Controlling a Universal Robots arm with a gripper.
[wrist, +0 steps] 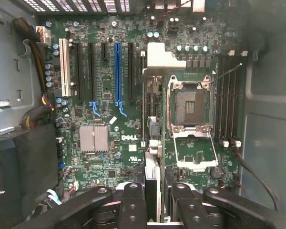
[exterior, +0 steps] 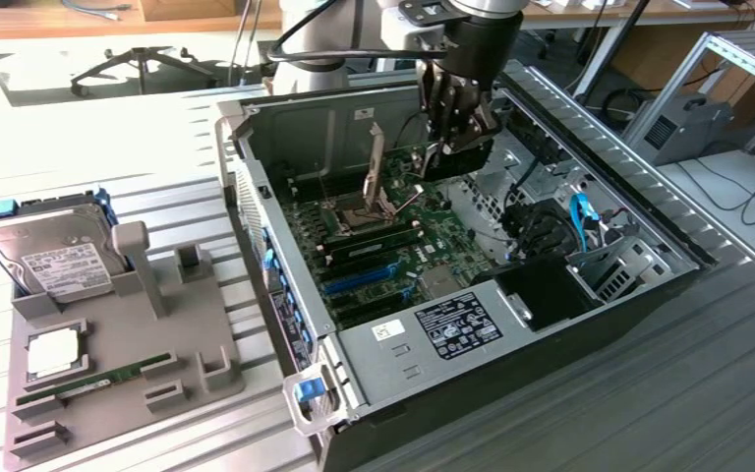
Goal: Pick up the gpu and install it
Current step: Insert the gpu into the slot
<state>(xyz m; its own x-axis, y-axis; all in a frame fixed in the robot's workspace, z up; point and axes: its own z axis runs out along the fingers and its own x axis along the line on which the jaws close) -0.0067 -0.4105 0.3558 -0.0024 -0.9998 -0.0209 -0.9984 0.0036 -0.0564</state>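
My gripper (exterior: 456, 138) hangs inside the open computer case (exterior: 253, 167), shut on the gpu (exterior: 467, 159), a dark card held on edge above the green motherboard (exterior: 391, 246). In the wrist view the gpu (wrist: 152, 138) runs away from the black fingers (wrist: 133, 205), seen edge-on, with its silver end bracket (wrist: 161, 57) at the far end. The card hovers between the black expansion slots and the open CPU socket (wrist: 190, 102), beside the blue slot (wrist: 117, 71). It is lifted off the board, not seated.
A grey fixture tray (exterior: 129, 393) at the exterior view's left holds a hard drive (exterior: 56, 261), a CPU (exterior: 52, 352) and a green RAM stick (exterior: 89, 383). Inside the case are cables, a drive cage (exterior: 613, 265), RAM slots (wrist: 229, 95) and a silver heatsink (wrist: 94, 138).
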